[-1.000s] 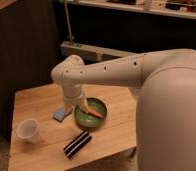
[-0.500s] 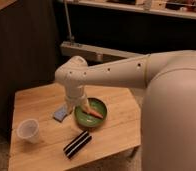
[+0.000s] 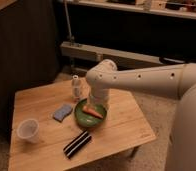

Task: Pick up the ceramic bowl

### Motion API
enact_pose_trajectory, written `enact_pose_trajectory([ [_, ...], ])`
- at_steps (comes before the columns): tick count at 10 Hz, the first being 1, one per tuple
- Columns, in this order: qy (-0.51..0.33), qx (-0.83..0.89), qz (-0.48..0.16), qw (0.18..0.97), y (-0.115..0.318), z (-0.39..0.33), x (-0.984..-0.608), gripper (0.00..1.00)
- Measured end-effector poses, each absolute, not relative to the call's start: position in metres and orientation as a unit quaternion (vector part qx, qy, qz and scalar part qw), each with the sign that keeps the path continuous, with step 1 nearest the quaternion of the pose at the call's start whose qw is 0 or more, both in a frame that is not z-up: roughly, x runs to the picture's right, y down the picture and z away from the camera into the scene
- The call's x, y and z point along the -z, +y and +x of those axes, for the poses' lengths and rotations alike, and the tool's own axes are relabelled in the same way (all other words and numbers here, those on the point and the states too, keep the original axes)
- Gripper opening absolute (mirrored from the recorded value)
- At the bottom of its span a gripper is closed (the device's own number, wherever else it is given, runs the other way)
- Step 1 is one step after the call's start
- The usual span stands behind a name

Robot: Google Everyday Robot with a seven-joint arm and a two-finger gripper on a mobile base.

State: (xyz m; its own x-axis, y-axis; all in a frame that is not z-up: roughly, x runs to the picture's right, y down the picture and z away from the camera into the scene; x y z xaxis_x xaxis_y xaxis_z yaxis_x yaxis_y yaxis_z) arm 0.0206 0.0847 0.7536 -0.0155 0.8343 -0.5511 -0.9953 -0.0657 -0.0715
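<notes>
Your end effector (image 3: 97, 102) hangs well above the far side of the ceramic bowl (image 3: 84, 120), which sits mid-counter (image 3: 122, 126), not yet lifted. Its jaws are partly open and hold nothing. Secure grasp and lift remain.

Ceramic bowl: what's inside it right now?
An orange, carrot-like item lies inside the ceramic bowl. The gripper hangs over the bowl's far side and covers that part of the interior, so anything beneath it cannot be seen.
</notes>
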Motion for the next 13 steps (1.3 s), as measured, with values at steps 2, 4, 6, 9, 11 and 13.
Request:
enact_pose_trajectory([
  [2, 0.154, -0.708, -0.235, 0.648, 0.075, 0.047, -0.774, 0.65],
  [4, 0.105, -0.733, -0.281, 0.611, 0.067, 0.072, -0.800, 0.65],
  [6, 0.062, -0.739, -0.339, 0.579, 0.074, 0.078, -0.815, 0.65],
  [9, 0.049, -0.725, -0.365, 0.582, 0.087, 0.069, -0.814, 0.65],
  [11, 0.051, -0.710, -0.373, 0.595, 0.092, 0.051, -0.821, 0.65],
  [13, 0.060, -0.704, -0.378, 0.599, 0.100, 0.047, -0.832, 0.65],
])
